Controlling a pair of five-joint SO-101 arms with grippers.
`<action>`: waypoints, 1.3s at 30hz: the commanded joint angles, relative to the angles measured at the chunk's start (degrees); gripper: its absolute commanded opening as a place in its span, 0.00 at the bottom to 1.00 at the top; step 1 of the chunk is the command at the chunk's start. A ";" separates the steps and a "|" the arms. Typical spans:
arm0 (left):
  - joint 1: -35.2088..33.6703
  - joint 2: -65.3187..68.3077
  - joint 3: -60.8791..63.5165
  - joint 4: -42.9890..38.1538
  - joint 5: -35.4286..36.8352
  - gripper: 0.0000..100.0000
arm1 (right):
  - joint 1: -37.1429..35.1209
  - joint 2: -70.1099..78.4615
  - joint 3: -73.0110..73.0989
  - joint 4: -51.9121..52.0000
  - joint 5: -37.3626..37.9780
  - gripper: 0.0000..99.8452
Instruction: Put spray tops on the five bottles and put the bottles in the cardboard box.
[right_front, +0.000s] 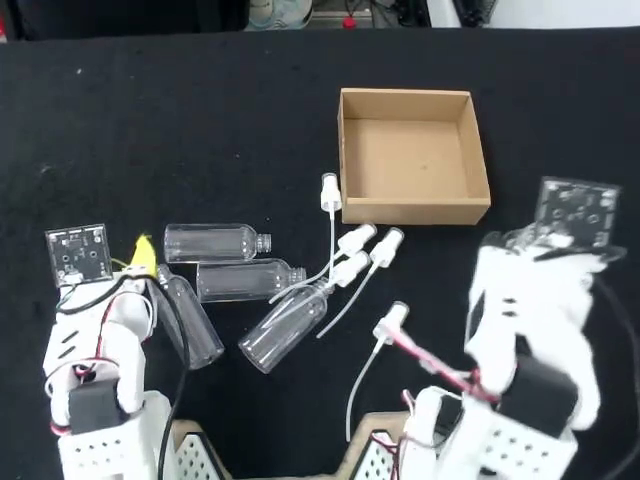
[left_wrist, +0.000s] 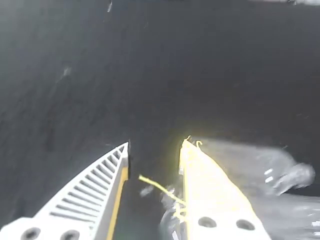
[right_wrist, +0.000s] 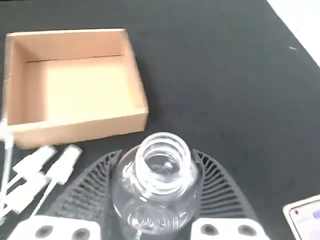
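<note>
A clear plastic bottle (right_wrist: 157, 192) is held upright between the dark ribbed fingers (right_wrist: 220, 185) of the right gripper (right_wrist: 157, 155), which is closed on its rounded shoulders. The round threaded neck is turned open toward the wrist camera.

The cardboard box (right_front: 415, 212) is a shallow square tray of plain brown board. It is set on the black cloth (right_front: 200, 120) beyond the right arm, close to the held bottle.

Four more clear cylindrical bottles are laid on their sides on the cloth between the left arm and the box: an upper bottle (right_front: 215, 242), a middle bottle (right_front: 248, 280), a slanted left bottle (right_front: 190, 322) and a slanted right bottle (right_front: 285, 325).

Five white spray tops with thin, long dip tubes are scattered just in front of the box: one (right_front: 330, 192) beside its near left corner, three (right_front: 357, 238) (right_front: 387, 245) (right_front: 348, 268) clustered near the slanted right bottle's neck, and one (right_front: 392, 320) nearer the right arm.

The left gripper (left_wrist: 156, 146) is seen over the cloth with its white ribbed finger and smooth yellow finger moderately parted and nothing gripped between them. A blurred clear bottle is seen just beside the yellow finger
</note>
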 joint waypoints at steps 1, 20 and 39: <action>7.78 1.14 -14.20 6.68 -0.26 0.18 | -1.93 -3.82 -1.54 0.70 0.18 0.09; 58.42 59.34 -43.65 9.14 -3.43 0.24 | 25.49 -5.41 3.03 -2.55 4.75 0.09; 61.67 85.89 -38.37 -21.36 7.38 0.30 | 30.68 -5.41 2.86 -4.22 7.47 0.09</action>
